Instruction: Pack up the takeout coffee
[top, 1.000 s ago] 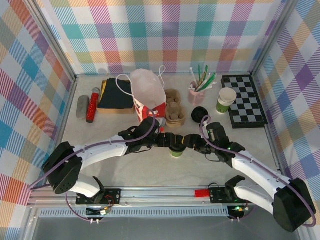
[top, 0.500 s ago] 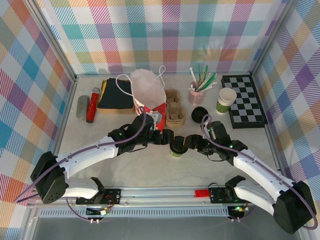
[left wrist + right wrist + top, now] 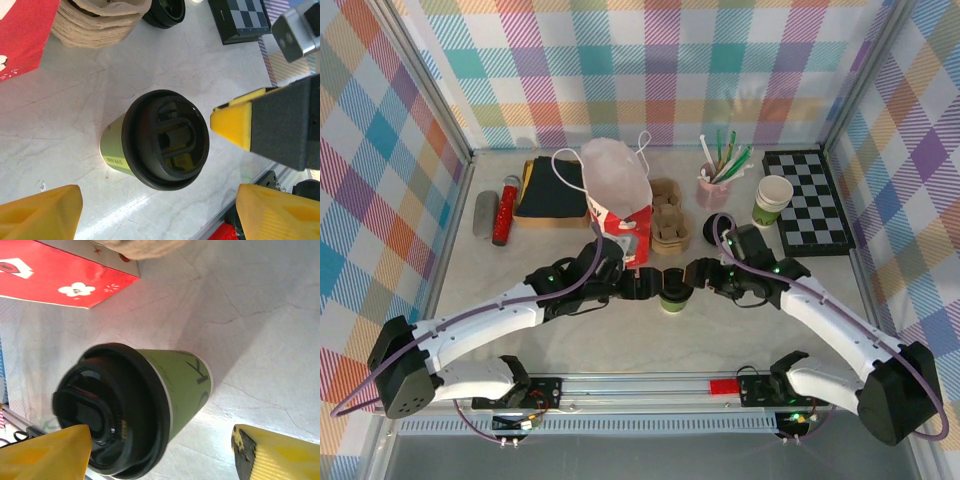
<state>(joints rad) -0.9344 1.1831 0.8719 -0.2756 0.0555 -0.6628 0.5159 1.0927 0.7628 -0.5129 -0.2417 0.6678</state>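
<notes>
place: robot test booth | evidence: plaid walls [image 3: 650, 70], aluminium frame rail [image 3: 620, 385], marble-look table [image 3: 500, 260]

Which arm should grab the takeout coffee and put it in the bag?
Probably left: the takeout coffee sits centred before the open left gripper, and the bag is nearer it.

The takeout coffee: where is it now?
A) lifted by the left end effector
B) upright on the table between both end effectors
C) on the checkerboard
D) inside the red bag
B: the takeout coffee stands on the table, with the left end effector and right end effector open at its sides.
</notes>
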